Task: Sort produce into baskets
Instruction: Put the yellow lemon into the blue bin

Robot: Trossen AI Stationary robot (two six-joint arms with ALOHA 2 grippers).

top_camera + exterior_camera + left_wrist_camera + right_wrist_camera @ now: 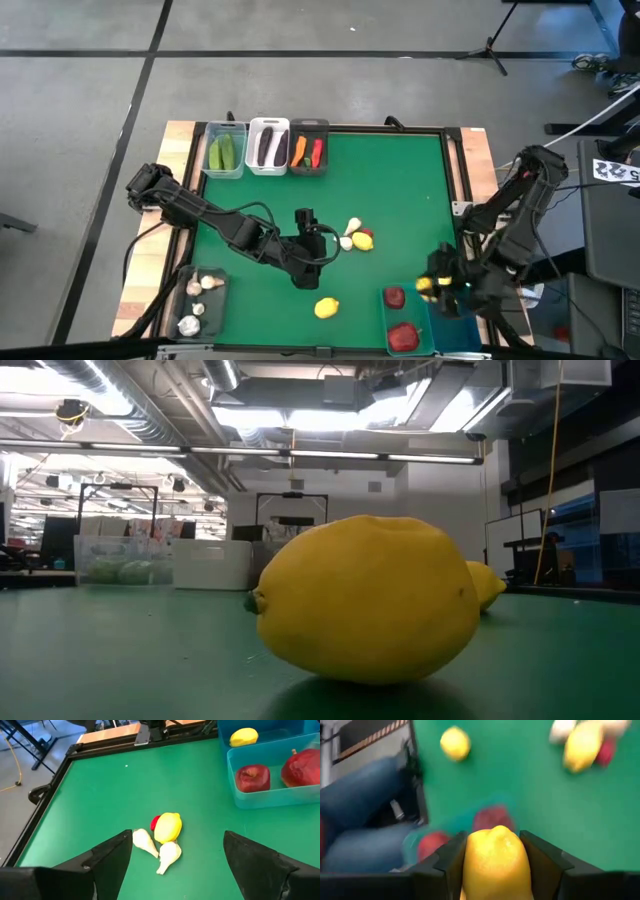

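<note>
Holding a yellow lemon (495, 862) between its two dark fingers, the right pincer (432, 285) hangs at the near right of the green surface (400, 190), just beside the teal-blue bin (428, 322). The lemon is smooth, bright yellow and oval, and it fills the gap between the fingers. In this teal-blue bin lie two red round fruits (395, 297), dull red with a slightly rough skin.

The left pincer (303, 222) is near the middle of the surface with its fingers spread wide and nothing between them. Just to its right lies a small cluster: two white garlic bulbs (169, 856) with pointed stems, a second lemon (168, 827) touching them, and a small red piece (154, 822), mostly hidden behind that lemon. A third lemon (327, 308) lies alone toward the near edge, and it fills the low view.

At the far edge three bins stand in a row, touching one another. The clear bin (226, 167) on the left holds green cucumbers (221, 152), the white bin (268, 165) in the middle holds purple eggplants (266, 147), and the dark grey bin (308, 168) on the right holds an orange carrot (299, 150) and a red chili (317, 152). At the near left, a dark bin (212, 310) holds more white garlic bulbs.
</note>
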